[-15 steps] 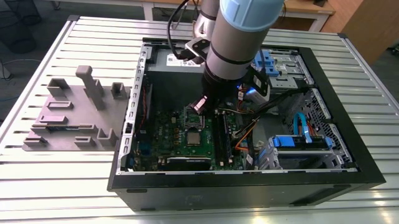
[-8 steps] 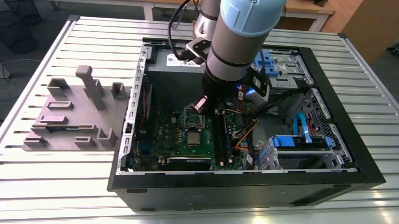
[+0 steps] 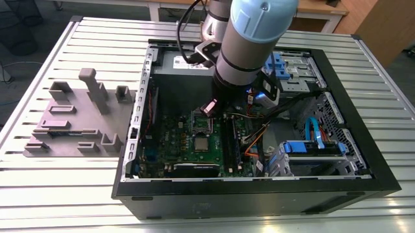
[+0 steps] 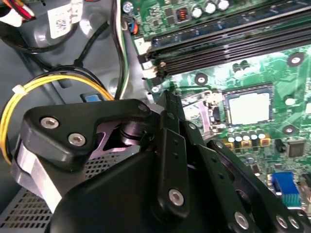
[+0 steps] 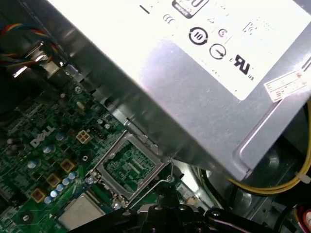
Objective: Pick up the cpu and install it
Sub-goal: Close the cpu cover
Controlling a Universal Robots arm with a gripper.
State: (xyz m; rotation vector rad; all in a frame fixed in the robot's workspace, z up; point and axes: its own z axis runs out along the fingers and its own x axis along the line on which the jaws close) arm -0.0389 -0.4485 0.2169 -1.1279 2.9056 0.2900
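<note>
Here we see the arm reach into the open computer case [image 3: 259, 191], which lies on a slatted table [image 3: 65, 204]. The gripper [image 3: 211, 108] hangs low over the green motherboard [image 3: 172, 143], close to the hinged metal socket frame [image 3: 201, 124], which stands flipped open. The gripper is fully shut, and we see nothing held in it.

The cpu [image 3: 202, 144], a small silver square, lies flat on the board just beside that open frame. In the second wrist view the cpu [image 4: 249, 108] shows a pale top inside a dark surround. In the first wrist view the cpu [image 5: 80, 212] lies next to the socket frame [image 5: 130, 165].

We judge that the chip already rests in its seat. The step in hand would then be securing it, since the frame is not yet folded down. By our judgement, what is left calls for a low, careful approach to the frame and its thin wire lever [image 5: 150, 186]. That approach must stay clear of the memory slots [image 4: 228, 36] and the yellow cable [image 4: 48, 83] nearby.

The mauve-grey tray [image 3: 71, 141] stands outside the case at the exterior view's left, well apart from the gripper.

As for writing, white lettering [image 5: 41, 139] is printed on the board. The grey power supply [image 5: 194, 102] carries round marks and a small sticker. We leave all of it unread.
</note>
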